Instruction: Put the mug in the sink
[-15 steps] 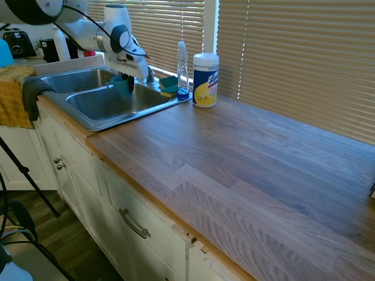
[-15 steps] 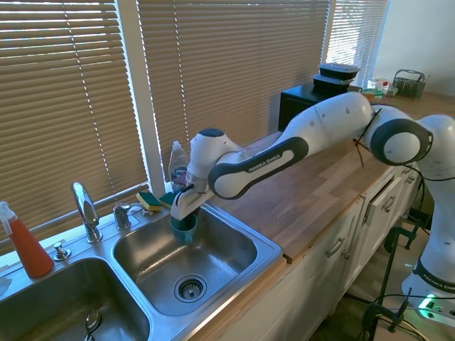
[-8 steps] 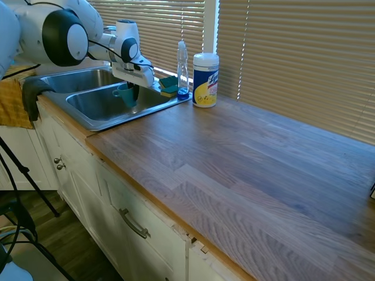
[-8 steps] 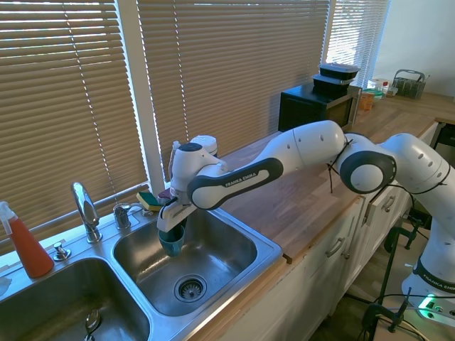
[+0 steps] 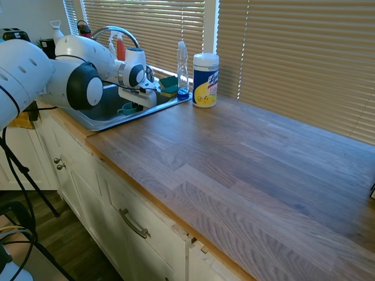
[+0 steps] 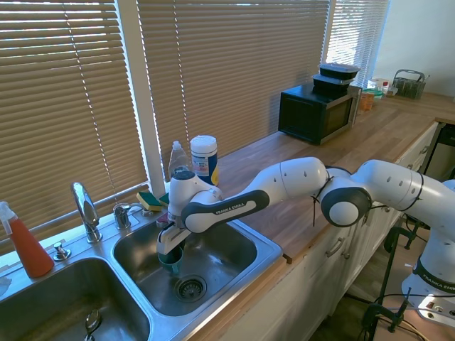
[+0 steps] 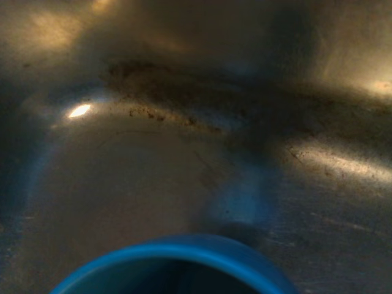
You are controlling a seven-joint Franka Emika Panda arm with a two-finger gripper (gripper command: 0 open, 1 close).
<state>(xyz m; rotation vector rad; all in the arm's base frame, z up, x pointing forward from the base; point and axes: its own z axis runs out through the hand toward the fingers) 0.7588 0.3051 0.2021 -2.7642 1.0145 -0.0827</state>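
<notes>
The teal-blue mug (image 6: 169, 263) hangs upright low inside the sink's (image 6: 264, 250) right basin, beside the drain (image 6: 190, 288). My gripper (image 6: 168, 250) reaches down from above and is shut on the mug's rim. Whether the mug touches the basin floor cannot be told. In the first exterior view the mug (image 5: 126, 108) shows just past the sink (image 5: 96, 124) rim, under the gripper (image 5: 136, 103). The wrist view shows the mug's blue rim (image 7: 174, 257) close over the steel floor.
A curved faucet (image 6: 85, 209) stands behind the basins, with a red spray bottle (image 6: 26, 246) at left. Sponges (image 6: 149, 201), a clear bottle (image 5: 183, 67) and a white wipes canister (image 5: 205, 79) sit by the back rim. A microwave (image 6: 317, 111) stands farther along the wooden counter (image 5: 246, 175).
The arm has lowered the mug from rim height deep into the right basin, toward the drain. The gripper stays shut on it.
</notes>
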